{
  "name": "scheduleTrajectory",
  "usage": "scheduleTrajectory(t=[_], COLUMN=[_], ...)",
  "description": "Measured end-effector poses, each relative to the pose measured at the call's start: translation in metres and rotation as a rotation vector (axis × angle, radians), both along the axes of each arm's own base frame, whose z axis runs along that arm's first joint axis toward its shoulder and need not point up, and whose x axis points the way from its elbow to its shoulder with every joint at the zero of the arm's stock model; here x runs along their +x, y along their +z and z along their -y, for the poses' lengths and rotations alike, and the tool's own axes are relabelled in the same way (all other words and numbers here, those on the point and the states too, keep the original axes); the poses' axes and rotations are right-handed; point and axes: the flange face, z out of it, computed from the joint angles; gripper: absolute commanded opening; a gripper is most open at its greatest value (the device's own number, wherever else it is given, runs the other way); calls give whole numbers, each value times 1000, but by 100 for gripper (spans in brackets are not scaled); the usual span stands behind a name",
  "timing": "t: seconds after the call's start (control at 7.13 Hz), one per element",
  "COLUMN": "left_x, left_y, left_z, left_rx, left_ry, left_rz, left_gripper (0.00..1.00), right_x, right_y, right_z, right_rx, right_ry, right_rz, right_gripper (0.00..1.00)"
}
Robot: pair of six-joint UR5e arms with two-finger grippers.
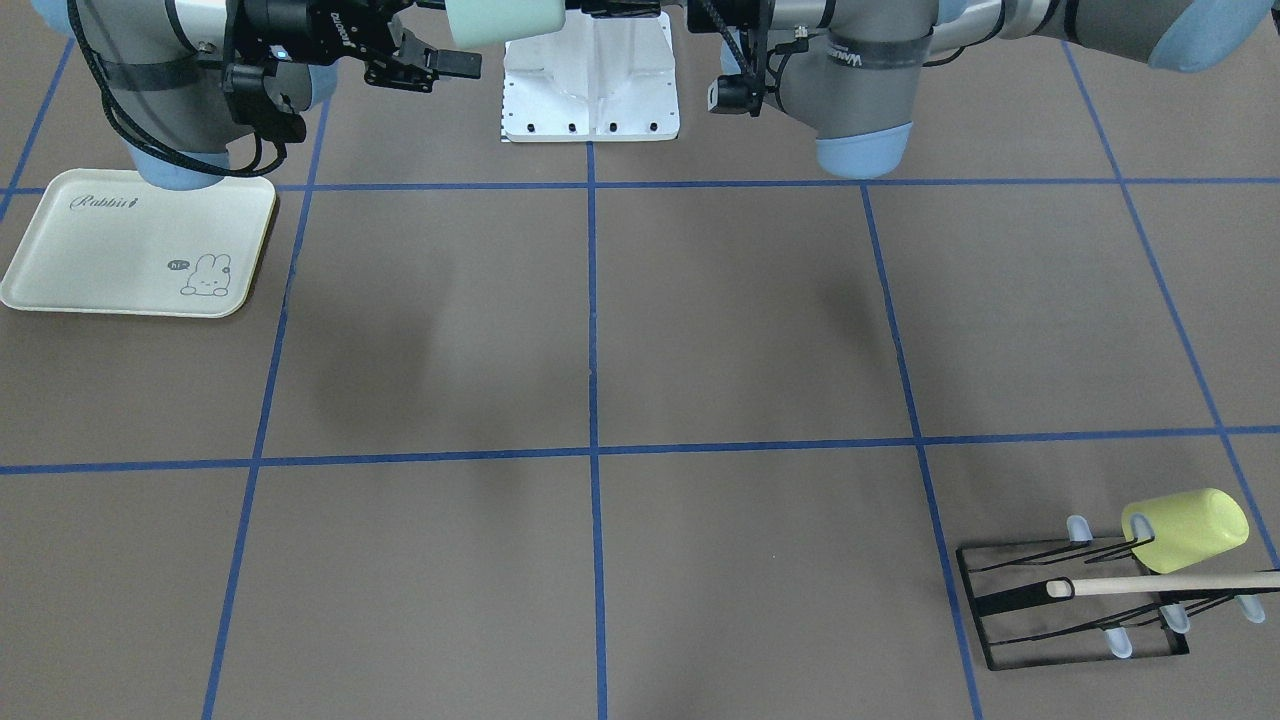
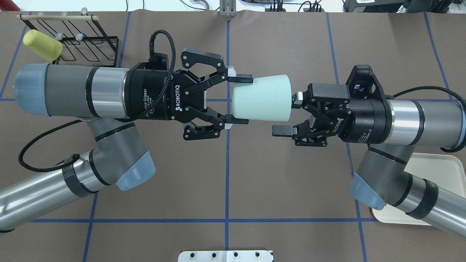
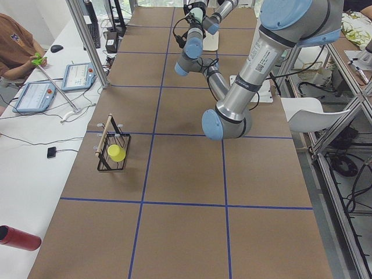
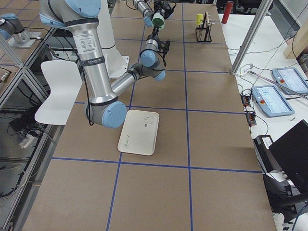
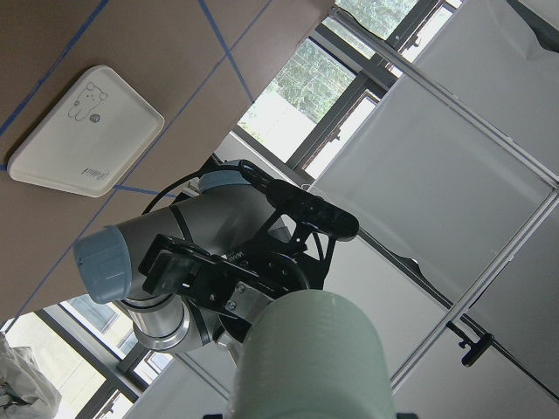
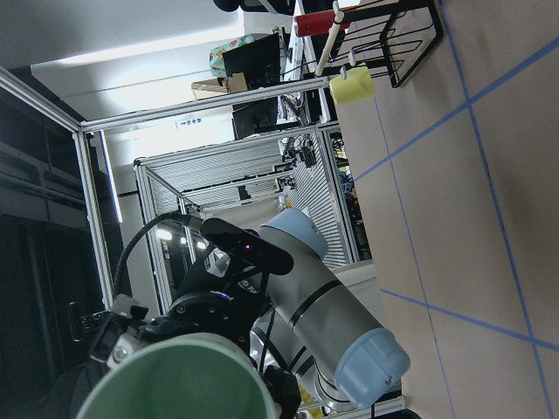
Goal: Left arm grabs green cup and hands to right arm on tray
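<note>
We see the green cup [image 2: 262,98] held in the air on its side, well apart from the tray [image 1: 60,270] and off toward the robot's left of it, over the middle of the table [image 1: 750,330]. The left gripper [image 2: 239,100] is closed on the cup's narrow end, one finger [image 2: 242,78] pressed to each side of it, so the cup's wide mouth points back toward the tray side. There the right gripper [image 2: 289,114] is spread wide and has hold of nothing. Its upper fingertip [image 2: 298,96] sits right at the cup's rim and its lower finger [image 2: 282,130] lies outside the wall, but we cannot tell whether either one touches the cup. The tray lies flat on the table with nothing on it, and the right arm [image 2: 389,174] passes over its edge. At the table corner farthest from the tray stands a black wire rack [image 1: 1000,600] with a yellow-green cup [image 1: 1185,530] hung on it.
</note>
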Motion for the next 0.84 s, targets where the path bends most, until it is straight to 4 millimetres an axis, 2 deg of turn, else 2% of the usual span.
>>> scheduleTrajectory(t=[0.42,0.7,0.84], left_x=[3,7,9], left_y=[-2,-4,-4], left_z=[1,-2,-2], left_rx=[-4,-5,-7], left_ry=[0,8,10], left_rz=[-1,0,2], left_gripper=[0,0,0], right_x=[2,2,3], right_y=[1,2,2], right_z=[-9,-10,-10], right_rx=[30,37,38], right_ry=[-13,-14,-14], right_rz=[45,54,55], right_gripper=[22,2,0])
